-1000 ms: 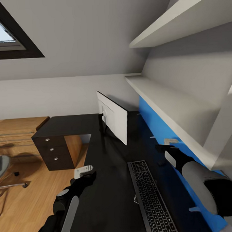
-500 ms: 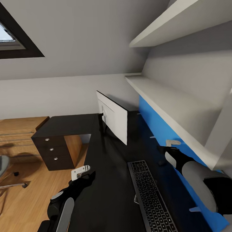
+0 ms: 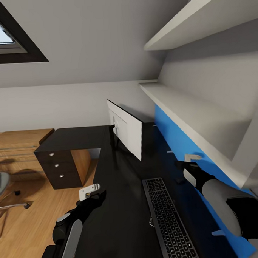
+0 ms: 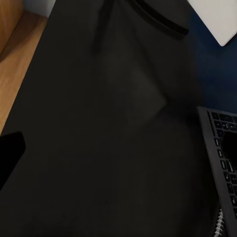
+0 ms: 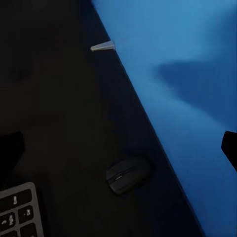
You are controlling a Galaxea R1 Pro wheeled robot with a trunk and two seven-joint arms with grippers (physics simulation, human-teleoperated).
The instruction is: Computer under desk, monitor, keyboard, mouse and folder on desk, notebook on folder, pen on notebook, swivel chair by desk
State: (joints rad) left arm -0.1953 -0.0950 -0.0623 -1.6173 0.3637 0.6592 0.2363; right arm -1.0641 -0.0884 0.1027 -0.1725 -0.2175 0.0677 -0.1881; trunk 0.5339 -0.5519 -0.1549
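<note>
While both arms reach over the desk [image 3: 121,205], both grippers' jaws are open.

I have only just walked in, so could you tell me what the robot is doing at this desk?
The robot stands at the black desk with both arms out over it and nothing in hand. The monitor stands on the desk, the keyboard lies nearer the robot, and the mouse sits beside it by the blue wall. The right gripper hovers over the mouse area; the left gripper hangs at the desk's edge. The swivel chair stands off to the left.
</note>
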